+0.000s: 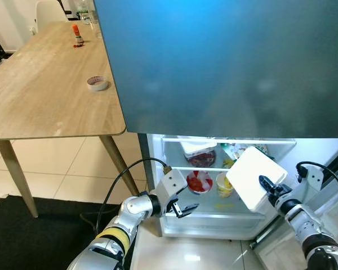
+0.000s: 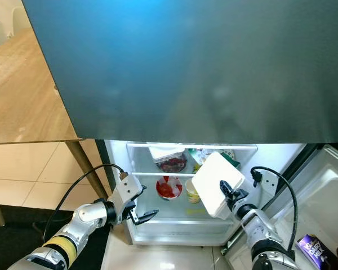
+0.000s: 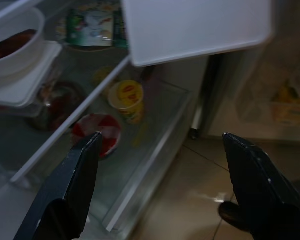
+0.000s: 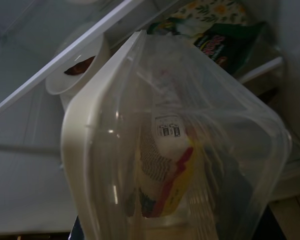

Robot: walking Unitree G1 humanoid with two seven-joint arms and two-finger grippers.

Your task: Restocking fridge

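Observation:
The fridge stands open, with a glass shelf (image 1: 180, 167) across its lit interior. My right gripper (image 1: 268, 185) is shut on a clear plastic container with a white lid (image 1: 254, 177), held tilted in front of the shelves on the right side. In the right wrist view the container (image 4: 180, 145) has packets inside. My left gripper (image 1: 186, 209) is open and holds nothing, low at the left of the opening; its fingers (image 3: 75, 185) point at the lower shelf. Inside are a red bowl (image 1: 199, 181), a yellow cup (image 1: 223, 184), stacked white tubs (image 1: 198, 151) and a green packet (image 1: 236, 151).
A dark upper fridge panel (image 1: 225, 62) overhangs the opening. A wooden table (image 1: 45, 95) stands to the left with a tape roll (image 1: 97, 82) and a small bottle (image 1: 77, 35). The open fridge door (image 2: 327, 185) at right holds a purple packet (image 2: 311, 247). A black mat (image 1: 22, 236) lies low left.

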